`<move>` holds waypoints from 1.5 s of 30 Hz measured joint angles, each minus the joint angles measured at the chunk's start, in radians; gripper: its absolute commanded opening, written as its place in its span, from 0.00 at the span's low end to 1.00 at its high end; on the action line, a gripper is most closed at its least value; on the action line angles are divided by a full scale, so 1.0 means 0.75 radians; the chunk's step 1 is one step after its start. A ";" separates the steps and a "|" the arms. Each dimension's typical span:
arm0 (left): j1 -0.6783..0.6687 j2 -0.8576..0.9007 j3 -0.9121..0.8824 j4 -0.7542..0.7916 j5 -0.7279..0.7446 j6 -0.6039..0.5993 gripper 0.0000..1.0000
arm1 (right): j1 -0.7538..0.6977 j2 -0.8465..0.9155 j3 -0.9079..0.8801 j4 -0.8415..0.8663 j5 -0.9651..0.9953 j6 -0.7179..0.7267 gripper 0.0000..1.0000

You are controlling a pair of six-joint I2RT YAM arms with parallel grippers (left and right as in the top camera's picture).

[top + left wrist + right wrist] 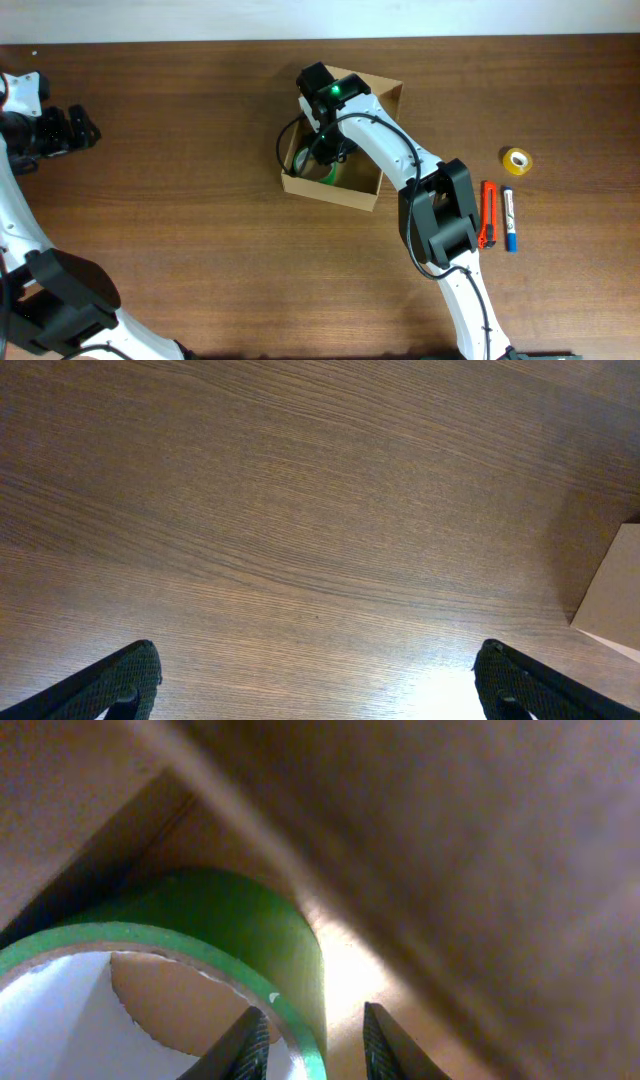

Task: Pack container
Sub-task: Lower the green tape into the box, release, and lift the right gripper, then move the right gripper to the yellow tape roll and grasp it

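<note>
The container (330,192), a tan cardboard box with its lid flap open at the back, stands at the table's middle. My right gripper (325,160) reaches down into it. In the right wrist view the green tape roll (240,920) lies on the box floor, with the box wall (450,840) close beside it. The right gripper (312,1012) straddles the roll's wall, one finger inside the ring and the other outside, with a lit gap between the outer finger and the roll. My left gripper (85,128) rests far left, wide open (318,650) over bare wood.
A yellow tape roll (516,160), an orange cutter (489,214) and a blue-capped marker (509,220) lie on the table at the right. A corner of the container (615,600) shows at the right edge of the left wrist view.
</note>
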 measured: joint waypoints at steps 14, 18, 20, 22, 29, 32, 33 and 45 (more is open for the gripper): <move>0.000 0.000 0.000 0.000 0.000 0.000 1.00 | -0.026 -0.001 0.025 -0.124 -0.001 -0.028 0.42; 0.000 0.000 0.000 0.000 0.001 0.000 1.00 | -0.062 -0.048 0.025 -0.138 0.000 -0.064 0.47; 0.000 0.000 0.000 0.000 0.001 0.000 1.00 | -0.072 -0.102 0.025 -0.142 0.000 -0.077 0.48; 0.000 0.000 0.000 0.000 0.000 0.000 1.00 | -0.081 -0.201 0.025 -0.149 0.005 -0.093 0.49; 0.000 0.000 0.000 0.000 0.000 0.000 1.00 | -0.068 -0.608 0.032 -0.182 0.131 -0.119 0.53; 0.000 0.000 0.000 0.001 0.001 0.000 1.00 | -0.076 -0.748 0.032 -0.181 0.201 -0.130 0.53; 0.000 0.000 0.000 0.000 0.001 0.000 1.00 | -0.085 -0.782 0.022 -0.174 0.222 -0.133 0.53; 0.000 0.000 0.000 0.001 0.000 0.000 1.00 | -0.605 -1.121 -0.545 -0.018 0.319 -0.110 0.62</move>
